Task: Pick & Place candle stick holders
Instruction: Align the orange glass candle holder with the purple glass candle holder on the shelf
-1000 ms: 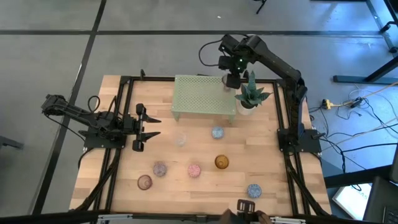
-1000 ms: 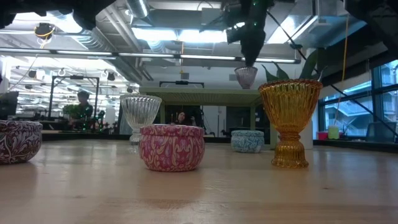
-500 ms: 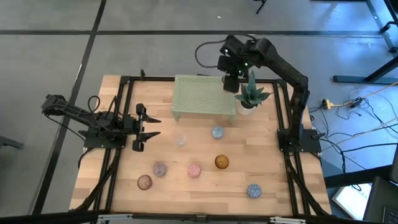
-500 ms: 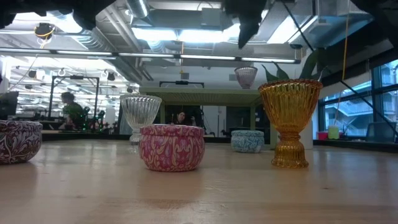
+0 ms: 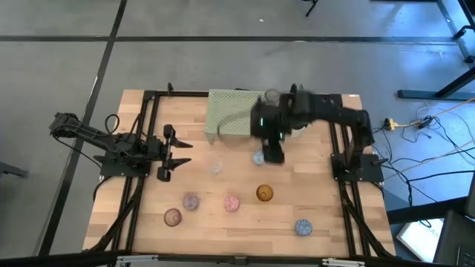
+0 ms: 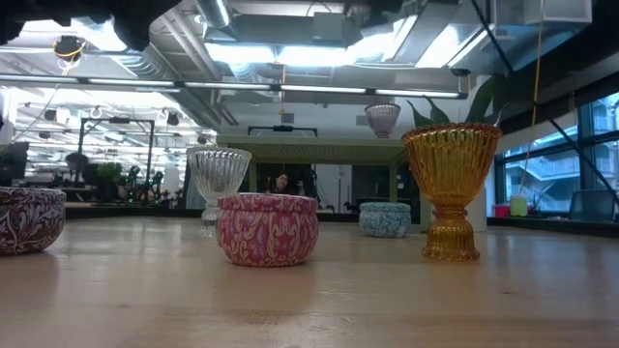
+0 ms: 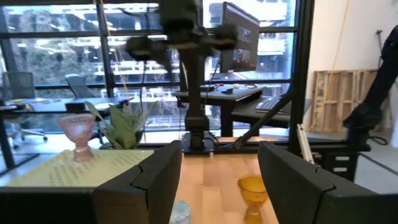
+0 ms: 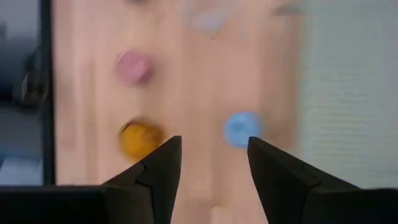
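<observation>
Several candle stick holders stand on the table: a clear one, a blue one, an amber one, a pink one, a mauve one, a brownish one and a second blue one. A pinkish holder stands by its foot on the pale green stand. My right gripper hangs open above the table beside the first blue holder, nothing between its fingers. My left gripper waits open at the table's left.
The spiky potted plant stands next to the stand's right end, largely hidden under my right arm in the high view. Black frame rails run along the table's left and right sides. Bare wood lies between the holders and the near edge.
My right gripper has risen from just above the pinkish holder on the stand and swung fast toward the table's near edge, over the stand to the first blue holder, tipping as it went. The pinkish holder stays upright on the stand.
</observation>
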Action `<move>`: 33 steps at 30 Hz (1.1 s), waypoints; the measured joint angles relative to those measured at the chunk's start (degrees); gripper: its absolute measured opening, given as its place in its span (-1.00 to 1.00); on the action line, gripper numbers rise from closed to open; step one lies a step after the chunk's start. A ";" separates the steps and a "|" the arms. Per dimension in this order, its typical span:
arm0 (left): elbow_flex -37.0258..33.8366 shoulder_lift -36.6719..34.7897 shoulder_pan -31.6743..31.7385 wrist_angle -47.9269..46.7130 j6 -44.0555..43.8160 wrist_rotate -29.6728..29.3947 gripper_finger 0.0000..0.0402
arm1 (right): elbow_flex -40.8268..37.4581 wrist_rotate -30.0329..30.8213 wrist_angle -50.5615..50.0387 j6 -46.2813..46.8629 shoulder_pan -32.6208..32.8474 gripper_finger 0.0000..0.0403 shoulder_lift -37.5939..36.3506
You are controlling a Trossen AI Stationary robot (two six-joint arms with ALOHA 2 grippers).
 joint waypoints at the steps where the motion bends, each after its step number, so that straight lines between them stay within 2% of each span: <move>1: 0.00 0.00 0.00 -0.09 -0.21 0.32 0.04 | -2.28 0.05 0.23 0.76 2.00 -0.06 -0.55; 4: -0.13 0.00 0.00 -0.66 -2.19 1.55 0.04 | -10.94 2.90 3.26 7.09 7.53 -0.06 -2.02; 8: -0.48 0.04 -0.02 -2.08 -4.14 2.13 0.04 | -25.21 7.86 13.65 13.98 13.61 -0.06 -4.37; 12: -0.50 0.03 -0.02 -2.04 -4.58 1.83 0.04 | -37.26 -0.91 21.85 16.82 16.42 -0.06 -5.98; 14: -0.50 0.04 -0.02 -2.04 -4.75 1.80 0.04 | -42.09 -3.24 26.68 17.85 16.50 -0.06 -7.30; 18: -0.50 0.05 -0.02 -1.30 -4.75 1.64 0.04 | -47.73 -2.17 30.86 20.19 15.11 -0.06 -9.94; 21: -0.52 0.11 -0.02 -0.32 -4.75 1.61 0.04 | -50.70 2.18 34.90 20.32 14.08 -0.06 -12.19; 27: -0.53 0.10 -0.02 0.32 -4.70 1.59 0.04 | -57.37 0.81 46.16 22.55 13.30 -0.06 -12.77; 33: -0.54 0.09 -0.02 0.24 -4.66 1.57 0.04 | -61.94 3.48 47.56 23.16 13.30 -0.06 -12.77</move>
